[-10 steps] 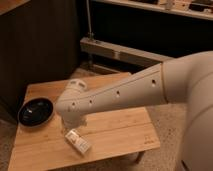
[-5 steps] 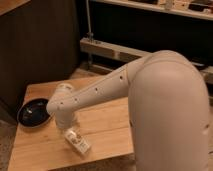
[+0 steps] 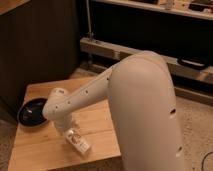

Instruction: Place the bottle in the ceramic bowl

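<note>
The bottle lies on its side on the wooden table, near the front edge, white with brown print. The ceramic bowl is dark and glossy and sits at the table's left edge, empty. My white arm reaches from the right down over the table. The gripper is at the arm's lower end, right at the bottle's upper end and to the right of the bowl. The gripper shows as a pale, blurred shape below the wrist.
A dark wooden cabinet stands behind the table at the left. A metal shelf rail runs across the back. The floor at the right is speckled grey. The arm's large elbow covers the table's right part.
The arm has swung further left and nearer the camera, so its elbow fills more of the view. The wrist has lowered towards the bottle. Bottle and bowl have stayed in place.
</note>
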{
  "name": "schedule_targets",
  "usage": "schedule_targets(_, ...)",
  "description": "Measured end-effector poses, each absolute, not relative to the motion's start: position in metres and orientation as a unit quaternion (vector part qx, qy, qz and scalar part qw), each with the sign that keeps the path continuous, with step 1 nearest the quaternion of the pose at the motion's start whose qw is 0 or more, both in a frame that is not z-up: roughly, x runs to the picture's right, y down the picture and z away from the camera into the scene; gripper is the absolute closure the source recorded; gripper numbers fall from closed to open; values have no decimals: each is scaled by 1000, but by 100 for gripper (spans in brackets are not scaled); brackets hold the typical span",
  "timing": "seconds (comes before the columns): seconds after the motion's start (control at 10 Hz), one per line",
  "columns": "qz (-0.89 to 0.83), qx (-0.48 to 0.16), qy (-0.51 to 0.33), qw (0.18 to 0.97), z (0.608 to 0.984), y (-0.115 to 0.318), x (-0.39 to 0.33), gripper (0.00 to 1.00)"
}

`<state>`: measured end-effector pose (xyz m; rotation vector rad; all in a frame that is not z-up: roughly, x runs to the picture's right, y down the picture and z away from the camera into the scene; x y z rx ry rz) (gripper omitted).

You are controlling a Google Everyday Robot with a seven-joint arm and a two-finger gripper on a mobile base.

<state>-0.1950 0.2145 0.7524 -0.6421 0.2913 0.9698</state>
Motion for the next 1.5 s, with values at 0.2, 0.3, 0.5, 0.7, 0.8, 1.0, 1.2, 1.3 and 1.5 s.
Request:
schedule_targets(0.2,463,-308,140,819,754,215,-185,35)
schedule_targets(0.3,464,-312,140,817,756,217,-184,35)
schedule_targets(0.5,460,-319,142,816,759,220,-184,35)
schedule_targets(0.7,453,-324,145,818,762,224,-188,35)
schedule_targets(0.8,449,-325,149,819,763,227,-189,35)
schedule_targets(1.0,438,-331,154,822,766,233,-197,35)
schedule_targets(1.2,430,-337,162,822,768,236,-198,42)
schedule_targets(1.3,429,-339,166,821,769,237,-199,51)
schedule_targets(1.5,436,-345,170,814,769,234,-199,71)
